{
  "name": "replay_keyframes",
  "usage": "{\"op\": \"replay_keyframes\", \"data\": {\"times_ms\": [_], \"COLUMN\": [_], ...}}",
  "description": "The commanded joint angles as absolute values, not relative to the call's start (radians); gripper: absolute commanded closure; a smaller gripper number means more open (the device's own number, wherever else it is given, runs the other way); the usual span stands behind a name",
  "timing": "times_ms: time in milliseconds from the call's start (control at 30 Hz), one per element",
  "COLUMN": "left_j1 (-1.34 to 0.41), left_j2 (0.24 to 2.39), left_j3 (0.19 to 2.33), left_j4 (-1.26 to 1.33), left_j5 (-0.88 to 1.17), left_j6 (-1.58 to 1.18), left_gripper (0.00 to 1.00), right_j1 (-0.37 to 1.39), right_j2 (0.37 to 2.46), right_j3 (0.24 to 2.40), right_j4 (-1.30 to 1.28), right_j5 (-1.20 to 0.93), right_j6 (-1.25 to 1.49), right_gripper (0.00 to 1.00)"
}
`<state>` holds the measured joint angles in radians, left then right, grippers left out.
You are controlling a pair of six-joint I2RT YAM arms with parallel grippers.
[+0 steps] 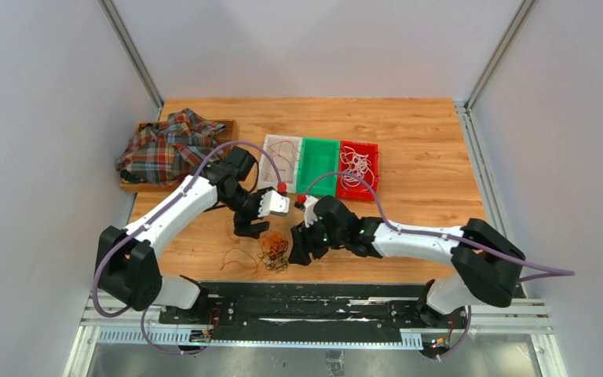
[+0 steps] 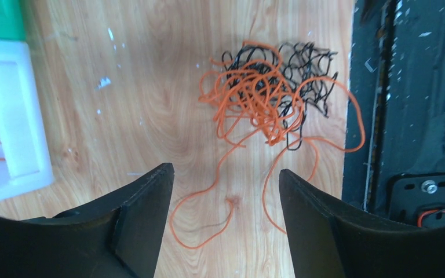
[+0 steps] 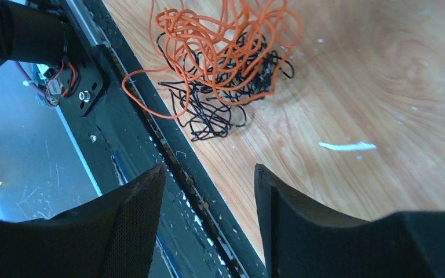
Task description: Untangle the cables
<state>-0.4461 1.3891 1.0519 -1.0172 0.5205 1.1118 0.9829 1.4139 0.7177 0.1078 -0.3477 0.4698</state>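
Observation:
A tangle of orange and black cables (image 1: 273, 251) lies on the wooden table near its front edge. In the left wrist view the tangle (image 2: 269, 95) lies ahead of my open, empty left gripper (image 2: 226, 174), and loose orange ends trail between the fingers. My left gripper (image 1: 250, 230) is just left of the tangle. My right gripper (image 1: 298, 253) is just right of it, open and empty. In the right wrist view the tangle (image 3: 220, 58) lies ahead of the gripper (image 3: 208, 171), which hangs over the table. Another loose orange cable (image 1: 235, 258) lies to the left.
Three bins stand mid-table: a white bin (image 1: 268, 179) with an orange-red cable, a green bin (image 1: 308, 187), a red bin (image 1: 371, 149) with white cables. A plaid cloth (image 1: 165, 145) lies in a wooden tray at back left. A black rail (image 1: 298, 294) runs along the front edge.

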Motion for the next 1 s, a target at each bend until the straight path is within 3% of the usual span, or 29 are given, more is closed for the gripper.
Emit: {"op": "replay_keyframes", "data": {"times_ms": [0,200,433,567,667,733,967], "left_j1": [-0.443,-0.461,-0.475,-0.474,-0.473,-0.470,-0.389], "left_j2": [1.368,1.412,1.456,1.460,1.464,1.451,1.362], "left_j3": [1.107,1.097,1.005,0.977,0.991,1.008,1.059], "left_j4": [-1.066,-1.059,-0.894,-0.812,-0.809,-0.809,-0.809], "left_j5": [0.677,0.725,0.660,0.647,0.627,0.585,0.452], "left_j6": [1.083,1.033,0.958,0.918,0.895,0.879,0.870], "left_gripper": [0.28,0.34,0.48,0.69,0.91,0.98,0.99], "right_j1": [1.036,1.041,1.045,1.043,1.029,1.004,0.868], "right_j2": [1.517,1.633,1.708,1.687,1.635,1.583,1.372], "right_j3": [0.798,0.817,0.801,0.776,0.752,0.722,0.608], "right_j4": [0.161,0.271,0.323,0.316,0.301,0.287,0.217], "right_j5": [-0.349,-0.352,-0.346,-0.309,-0.266,-0.228,-0.170], "right_j6": [0.442,0.486,0.545,0.551,0.557,0.569,0.598], "right_gripper": [0.42,0.52,0.73,0.99,0.99,0.99,0.99]}}
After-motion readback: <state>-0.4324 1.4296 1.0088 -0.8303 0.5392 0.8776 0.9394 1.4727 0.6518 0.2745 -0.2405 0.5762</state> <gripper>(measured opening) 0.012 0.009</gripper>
